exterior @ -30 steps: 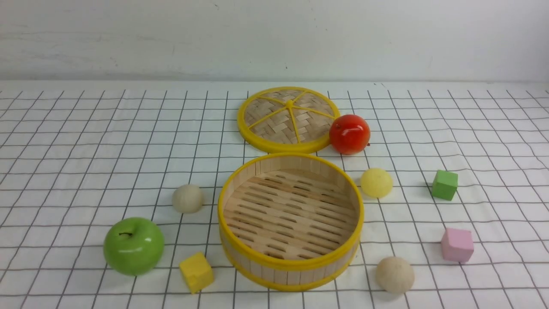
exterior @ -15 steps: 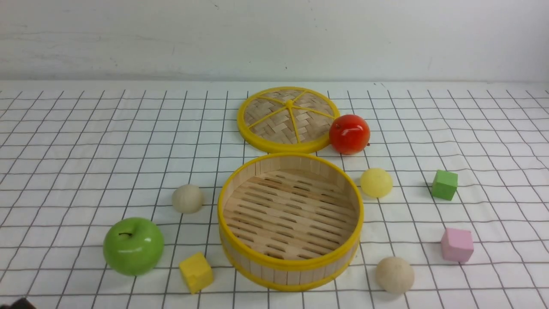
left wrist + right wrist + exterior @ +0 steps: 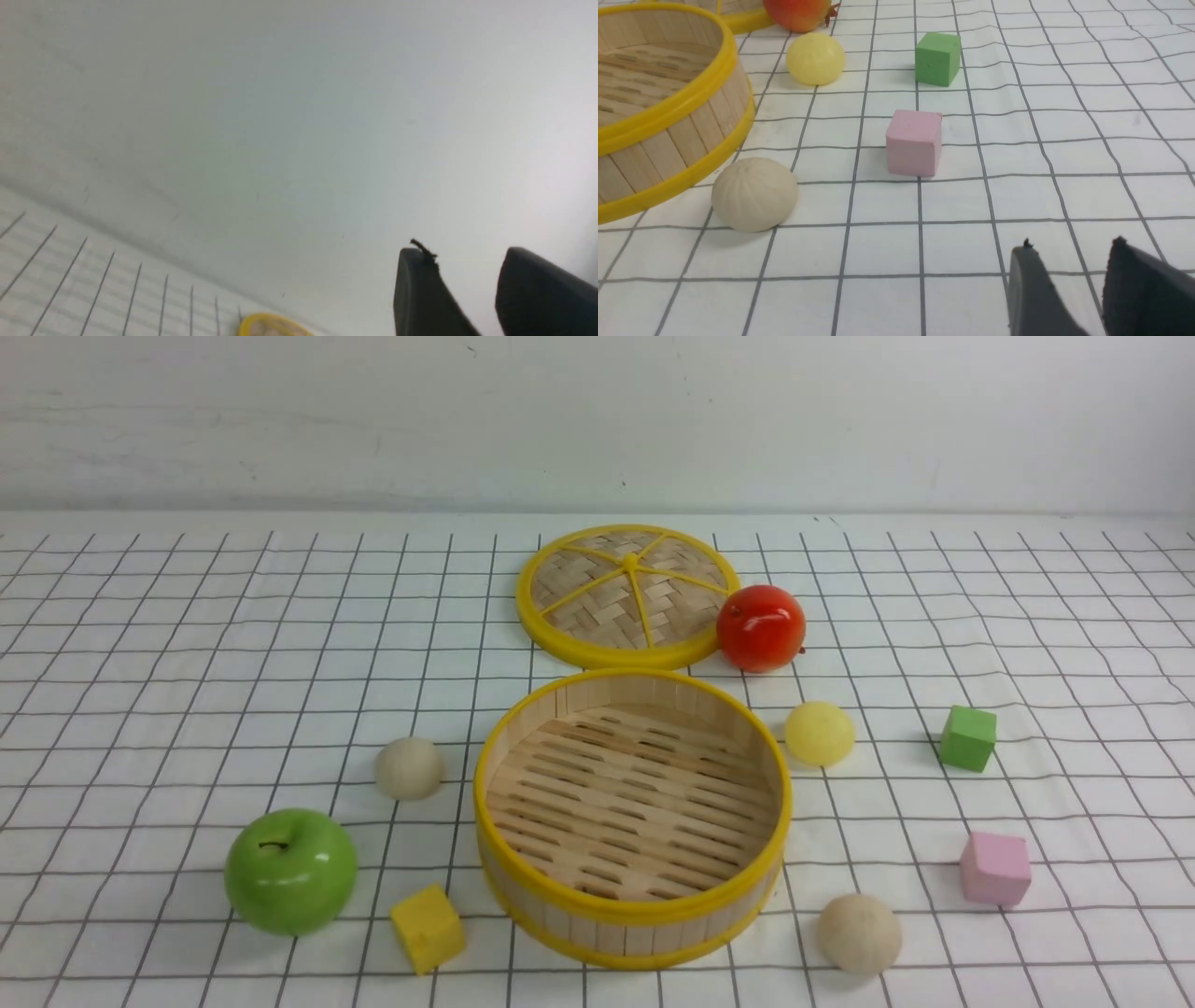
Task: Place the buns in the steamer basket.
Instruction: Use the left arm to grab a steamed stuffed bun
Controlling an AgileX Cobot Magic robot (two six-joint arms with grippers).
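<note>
Holdings, one entry per item.

1. Left end effector [image 3: 465,255]: fingers spread, nothing between them. It faces the back wall, with only a strip of the surface ahead of it.
2. Right end effector [image 3: 1071,246]: fingers spread, nothing between them, held low over the checked surface [image 3: 187,663].
3. Steamer basket [image 3: 635,910]: upright and open-topped, ahead of my right end effector and off to one side. Its slatted floor shows bare from wall to wall.
4. Buns, all three on the surface outside the basket:
   - Cream bun [image 3: 754,193]: nearest to my right end effector, just beside the basket's wall.
   - Pale yellow bun [image 3: 815,58]: farther ahead of my right end effector, near the basket's far rim.
   - Second cream bun [image 3: 408,768]: on the basket's far side from my right end effector.
5. Lid [image 3: 597,607]: flat on the surface beyond the basket, with a red fruit [image 3: 761,627] touching its rim.
6. Pink cube [image 3: 914,142]: straight ahead of my right end effector. Green cube [image 3: 937,58]: beyond it.
7. Green apple [image 3: 290,870] and yellow cube [image 3: 427,928]: near the second cream bun.
</note>
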